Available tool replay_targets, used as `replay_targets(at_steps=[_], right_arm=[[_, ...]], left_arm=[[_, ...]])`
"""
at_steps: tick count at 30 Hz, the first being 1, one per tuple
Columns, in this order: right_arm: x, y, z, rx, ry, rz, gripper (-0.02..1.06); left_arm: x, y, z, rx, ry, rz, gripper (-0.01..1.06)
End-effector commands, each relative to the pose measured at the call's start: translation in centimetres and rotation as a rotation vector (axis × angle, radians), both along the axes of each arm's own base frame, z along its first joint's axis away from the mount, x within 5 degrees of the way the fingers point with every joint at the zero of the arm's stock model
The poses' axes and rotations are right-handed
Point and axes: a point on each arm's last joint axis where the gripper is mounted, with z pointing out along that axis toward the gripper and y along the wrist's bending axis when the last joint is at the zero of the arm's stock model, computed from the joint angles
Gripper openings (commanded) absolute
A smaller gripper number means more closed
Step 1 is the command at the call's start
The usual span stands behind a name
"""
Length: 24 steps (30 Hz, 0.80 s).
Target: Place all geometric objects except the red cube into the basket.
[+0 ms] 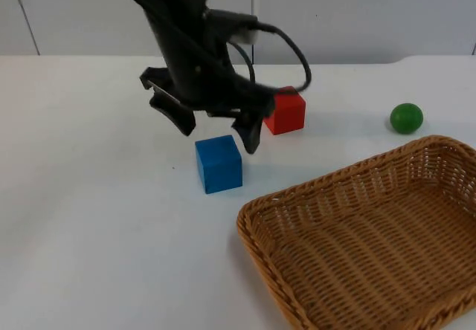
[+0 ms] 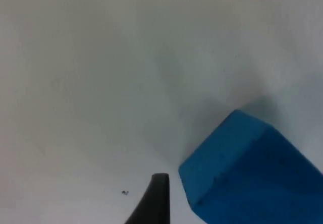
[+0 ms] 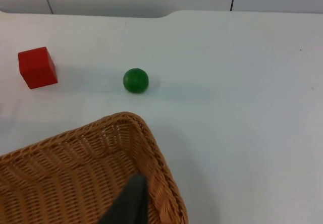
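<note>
Top view: nearest the camera the wicker basket (image 1: 364, 248) is seen, with nothing in it. Beyond its far-left corner the blue cube (image 1: 219, 163) rests on the white table (image 1: 89, 218). The left gripper (image 1: 217, 128) is held just above and behind the cube, its fingers spread apart and empty. The red cube (image 1: 285, 111) stands just behind the gripper; the green ball (image 1: 406, 117) lies well apart, beyond the basket's far rim.

Left wrist view: the blue cube (image 2: 252, 173) is shown close beside one black fingertip (image 2: 154, 201), not yet between the fingers.

Right wrist view: the basket's rim (image 3: 151, 148), the green ball (image 3: 136, 80) and the red cube (image 3: 37, 67) are seen. The state of the right gripper's fingers cannot be told; that arm appears to wait.

The step in hand is judged to be the approach to the blue cube. The next move calls for the spread fingers to be centred over the cube, lowered and closed.
</note>
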Motion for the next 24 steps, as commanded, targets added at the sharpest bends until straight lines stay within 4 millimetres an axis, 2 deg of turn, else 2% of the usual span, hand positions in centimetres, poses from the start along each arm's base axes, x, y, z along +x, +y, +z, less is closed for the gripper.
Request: replay_targets(at_steps=[1,6,14,17,19,20,24], right_arm=[[0.1,-0.1,0.4,-0.021,-0.024,-0.001,1.05],[0.1,-0.2,0.4,-0.032,-0.024,-0.003,1.05],[0.1,-0.3,0.4,-0.039,-0.024,-0.005,1.05],[0.1,-0.3,0.4,-0.039,-0.024,-0.005,1.05],[0.1,-0.3,0.4,-0.039,-0.024,-0.005,1.05],[0.1,-0.3,0.4,-0.039,-0.024,-0.005,1.05],[0.1,-0.3,0.4,-0.039,-0.024,-0.005,1.05]], left_arm=[[-0.1,-0.2,-0.3,0.063,-0.015,-0.097,0.87],[-0.2,-0.2,-1.0,0.102,-0.02,-0.264,0.87],[-0.2,-0.4,-2.2,0.106,-0.014,-0.409,0.87],[-0.1,-0.5,-2.2,0.104,-0.035,-0.422,0.82],[0.1,-0.6,-2.2,0.093,-0.051,-0.416,0.61],[0.1,-0.6,-2.2,0.093,-0.051,-0.416,0.61],[0.1,-0.6,-2.2,0.094,-0.054,-0.416,0.15]])
